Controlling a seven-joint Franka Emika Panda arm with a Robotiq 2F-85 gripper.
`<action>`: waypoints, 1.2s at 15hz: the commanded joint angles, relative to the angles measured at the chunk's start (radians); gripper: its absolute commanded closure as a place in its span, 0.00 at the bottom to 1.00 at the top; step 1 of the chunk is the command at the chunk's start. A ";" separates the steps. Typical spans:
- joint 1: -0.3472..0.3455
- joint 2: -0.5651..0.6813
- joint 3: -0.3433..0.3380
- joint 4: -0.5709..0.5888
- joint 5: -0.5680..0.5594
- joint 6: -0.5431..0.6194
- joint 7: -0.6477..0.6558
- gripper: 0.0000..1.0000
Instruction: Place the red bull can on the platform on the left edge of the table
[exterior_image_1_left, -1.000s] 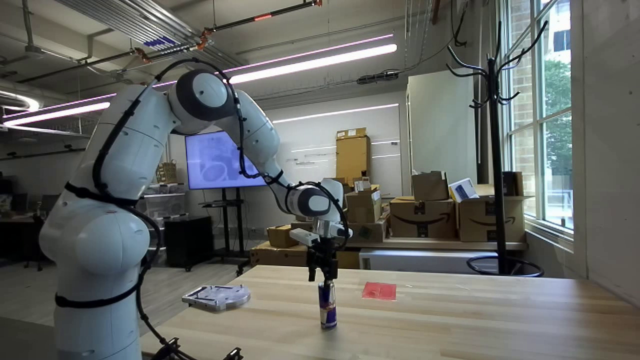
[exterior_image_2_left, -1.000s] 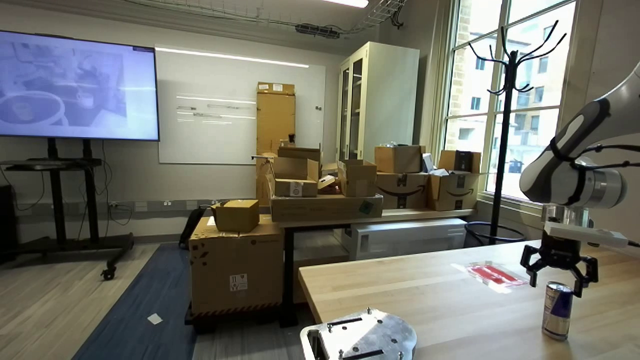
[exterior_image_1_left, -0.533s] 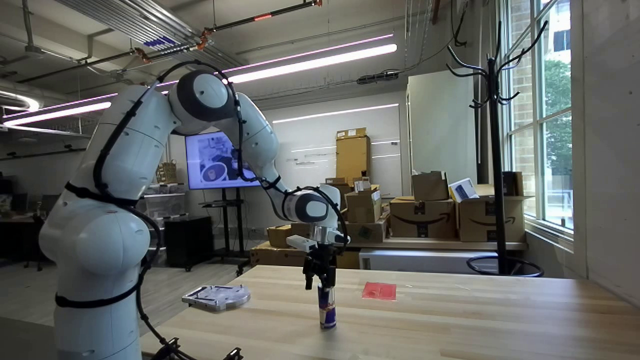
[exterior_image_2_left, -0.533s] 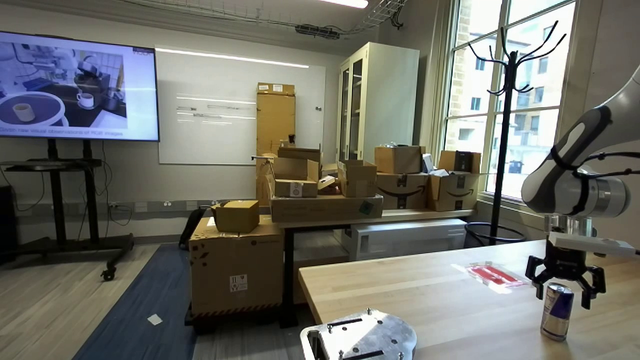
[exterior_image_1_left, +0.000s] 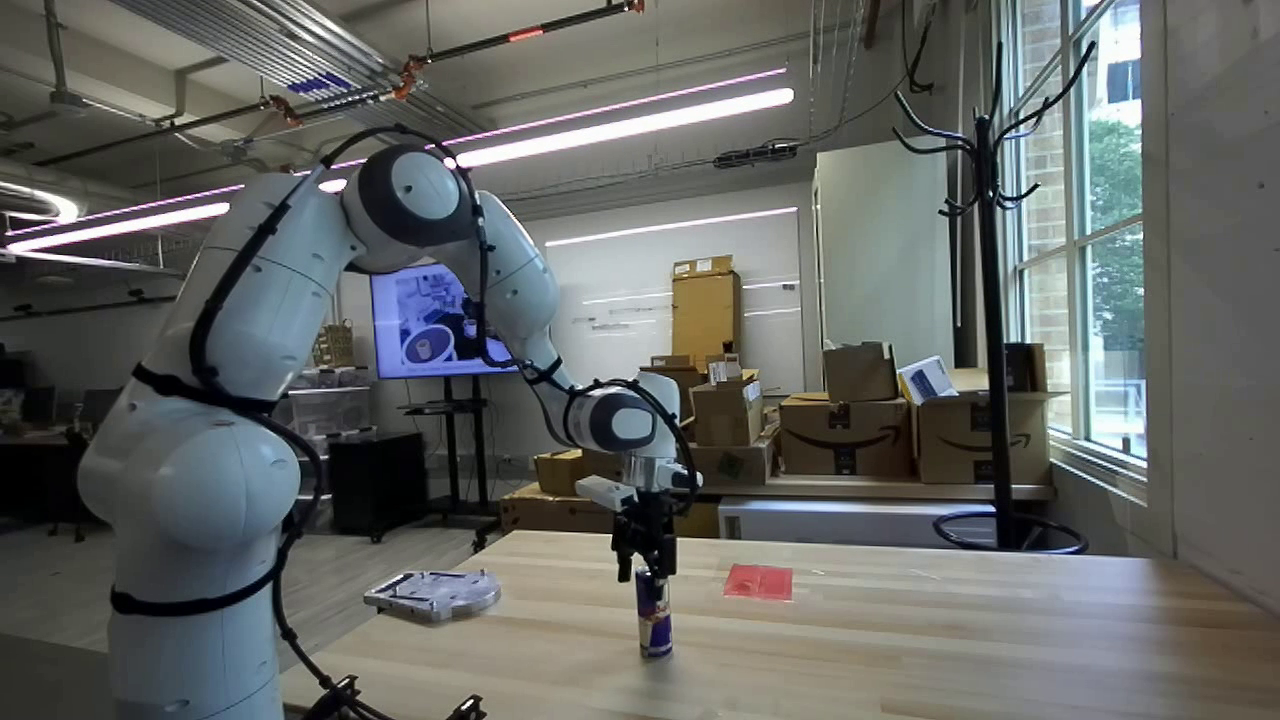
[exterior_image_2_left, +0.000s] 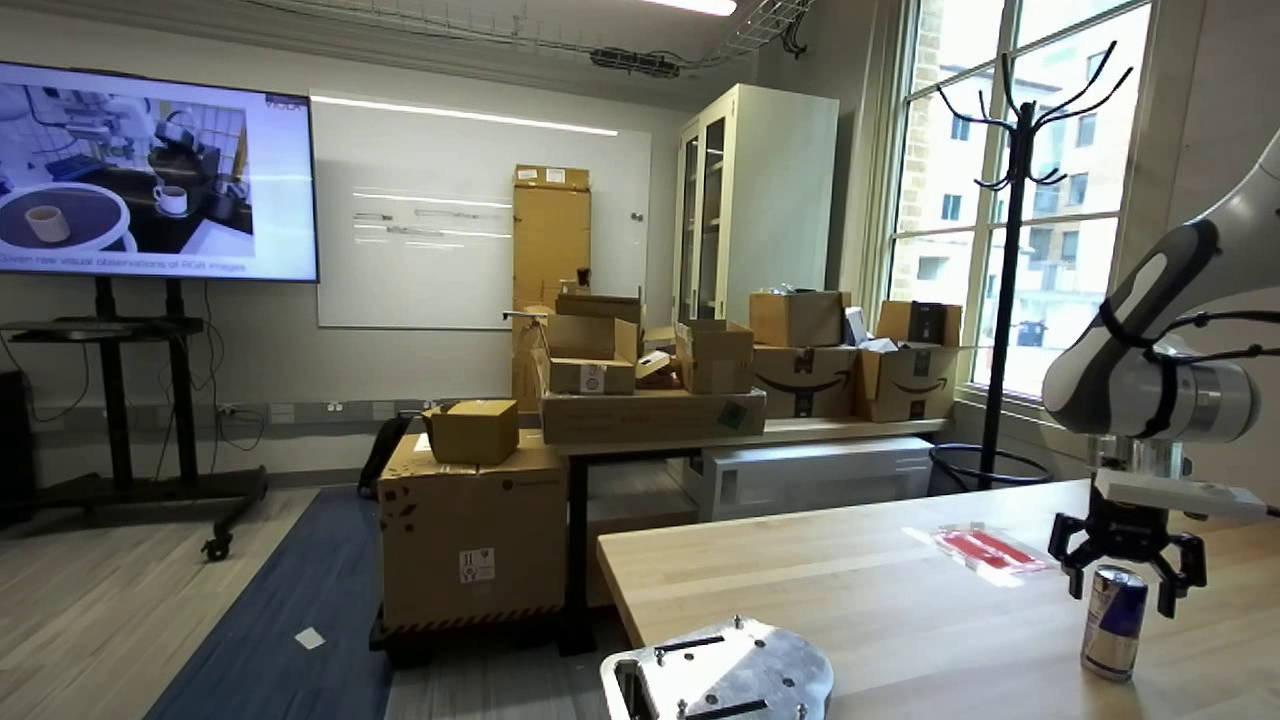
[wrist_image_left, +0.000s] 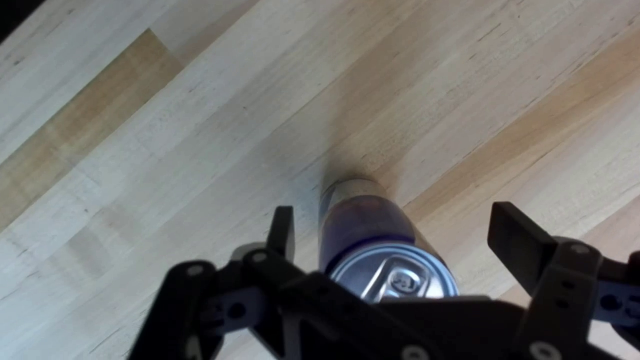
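Can (exterior_image_2_left: 1113, 635) stands upright on the table (exterior_image_2_left: 790, 575), long axis vertical, directly below the gripper (exterior_image_2_left: 1121, 599), whose jaws hang wide apart, one either side of the can's top, no contact that I observe.

Can (exterior_image_2_left: 1113, 625) blue-silver; table (exterior_image_1_left: 900, 630) striped tan; platform (exterior_image_2_left: 742, 668) silvery; end effector (exterior_image_2_left: 1121, 592) black.

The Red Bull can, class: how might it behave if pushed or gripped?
Upright and slim, the can would probably tip if pushed high. It looks smooth and shiny, so may slip. Toppled, it would likely roll, being round.
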 joint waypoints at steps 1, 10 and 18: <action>0.009 0.020 -0.006 0.017 -0.019 0.026 0.032 0.00; 0.004 0.010 -0.003 0.001 -0.015 0.088 0.020 0.63; 0.074 -0.220 0.023 -0.120 -0.061 0.071 0.006 0.67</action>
